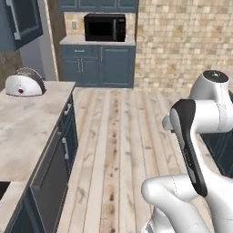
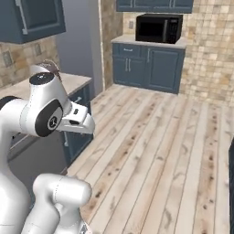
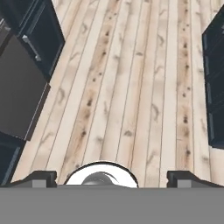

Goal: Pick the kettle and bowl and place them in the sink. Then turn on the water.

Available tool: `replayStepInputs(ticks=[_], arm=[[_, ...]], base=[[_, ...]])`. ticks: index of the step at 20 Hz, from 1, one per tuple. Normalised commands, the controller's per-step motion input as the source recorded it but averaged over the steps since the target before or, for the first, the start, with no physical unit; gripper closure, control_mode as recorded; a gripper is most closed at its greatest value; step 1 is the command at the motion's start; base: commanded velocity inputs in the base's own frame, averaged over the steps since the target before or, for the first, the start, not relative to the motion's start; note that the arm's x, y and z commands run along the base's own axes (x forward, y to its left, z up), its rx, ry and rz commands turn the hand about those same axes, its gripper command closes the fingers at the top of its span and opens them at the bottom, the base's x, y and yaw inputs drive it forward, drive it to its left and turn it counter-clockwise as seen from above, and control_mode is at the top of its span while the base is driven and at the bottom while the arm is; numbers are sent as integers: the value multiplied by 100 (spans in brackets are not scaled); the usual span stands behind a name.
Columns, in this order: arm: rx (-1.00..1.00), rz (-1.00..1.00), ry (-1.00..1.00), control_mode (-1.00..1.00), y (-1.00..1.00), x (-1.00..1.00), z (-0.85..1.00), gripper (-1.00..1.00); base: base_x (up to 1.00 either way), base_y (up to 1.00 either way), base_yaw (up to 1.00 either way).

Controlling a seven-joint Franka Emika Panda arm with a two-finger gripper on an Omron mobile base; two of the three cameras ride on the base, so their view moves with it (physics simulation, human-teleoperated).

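Toaster [image 2: 51, 69]: mostly hidden behind the arm's shoulder. Counter [image 1: 27, 132]: cut off at the left edge. Dark cabinet [image 3: 215, 83]: cropped at the right edge.

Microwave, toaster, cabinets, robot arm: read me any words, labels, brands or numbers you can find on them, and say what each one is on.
There is no readable text.
Microwave: plain black front, no brand or digits visible.
Toaster: a red dot, no lettering.
Cabinets: no labels.
Robot arm: no markings legible.
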Motion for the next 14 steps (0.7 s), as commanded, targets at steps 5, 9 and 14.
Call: replayStepInputs(ticks=[5,9,14], arm=[[0,0,0,100,0,0,0,-100],[0,0,0,100,0,0,0,-100],[0,0,0,100,0,0,0,-100]], base=[[4,-19,-43],[14,-7,-39],[22,0,-38]])
